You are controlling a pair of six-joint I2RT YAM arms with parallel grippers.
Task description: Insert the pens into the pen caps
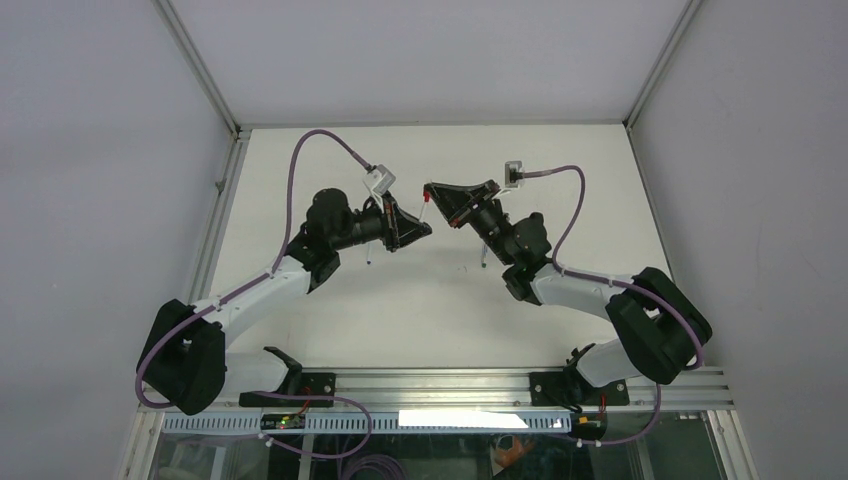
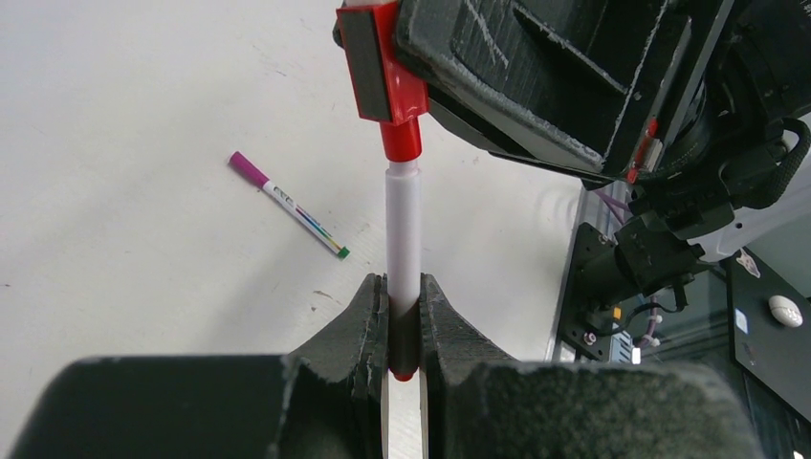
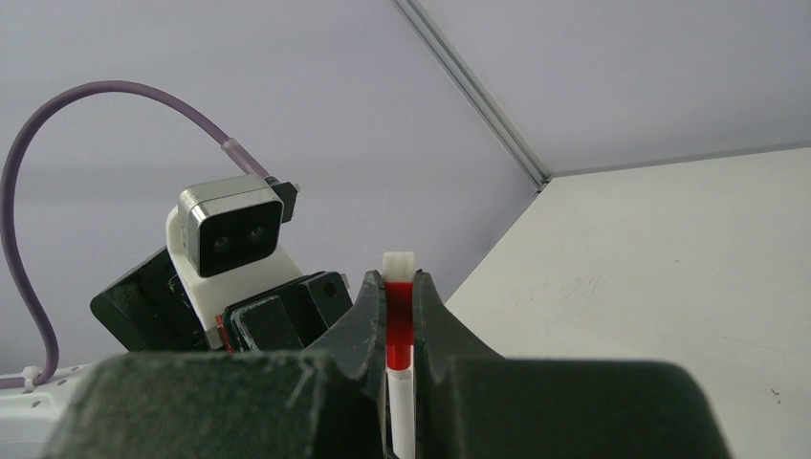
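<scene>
Since pen and cap must meet end-on, left tool (image 2: 404,287) closed tight on white pen (image 2: 403,229), right tool (image 3: 397,282) pinching red cap (image 2: 402,139) in line with it, both held off the counter (image 2: 143,115). Tip inside cap; seating depth unclear. Magenta-capped pen (image 2: 287,206) lies apart on counter.

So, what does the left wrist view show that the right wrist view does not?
Only the left wrist view: a second pen with a magenta end lying on the table, and the left gripper shut on the white pen. Only the right wrist view: the left arm's camera and its purple cable. Both: the red cap held in the right gripper, with the white pen entering it.
</scene>
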